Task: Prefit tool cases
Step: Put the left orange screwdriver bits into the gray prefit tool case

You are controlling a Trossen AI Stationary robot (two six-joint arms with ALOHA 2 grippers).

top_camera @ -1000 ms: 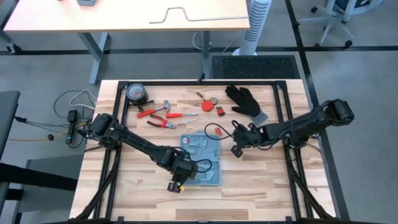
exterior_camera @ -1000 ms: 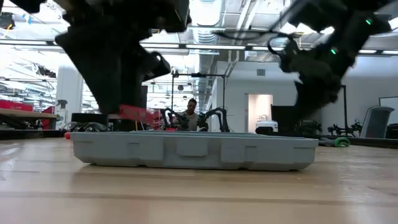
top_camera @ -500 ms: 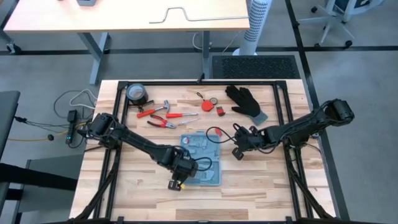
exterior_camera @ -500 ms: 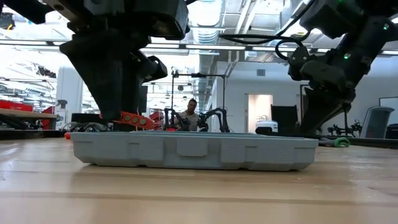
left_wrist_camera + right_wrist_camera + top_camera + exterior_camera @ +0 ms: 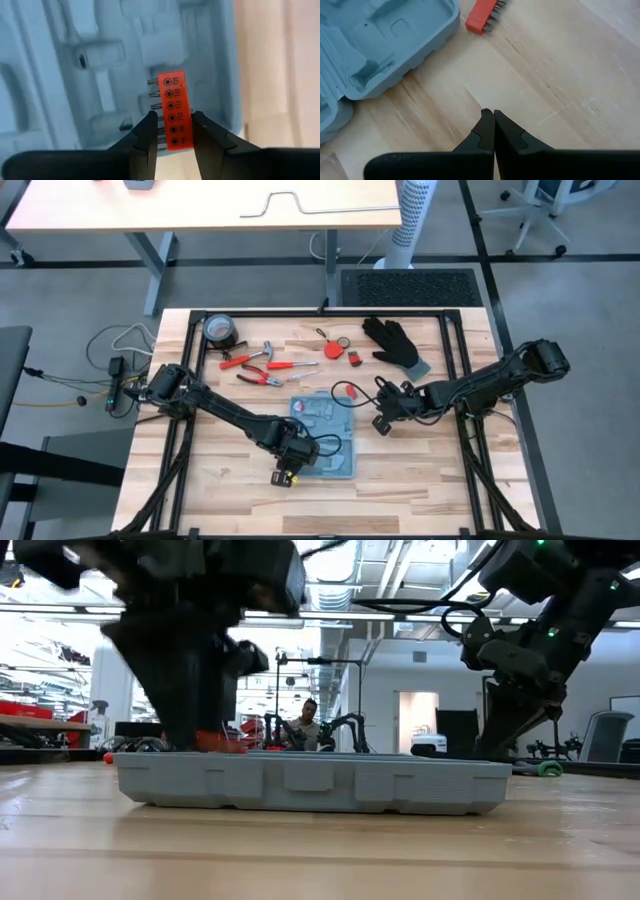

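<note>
While my left gripper (image 5: pixel 173 131) pinches the orange bit holder (image 5: pixel 175 110) between its fingers, low over the open case (image 5: pixel 325 435) in the middle of the bench (image 5: pixel 420 470), I see the main risk on that side. The holder sits just above a moulded recess near the case's edge, and I judge that if it comes down skewed, the steel bits could catch a rib and leave it tilted instead of seated. Pressing on then might shove the light case across the wood. Further right, my right gripper (image 5: pixel 493 125) hangs empty with its fingers closed together over bare bench beside the case; a second orange holder (image 5: pixel 481 19) lies beyond it, untouched.
</note>
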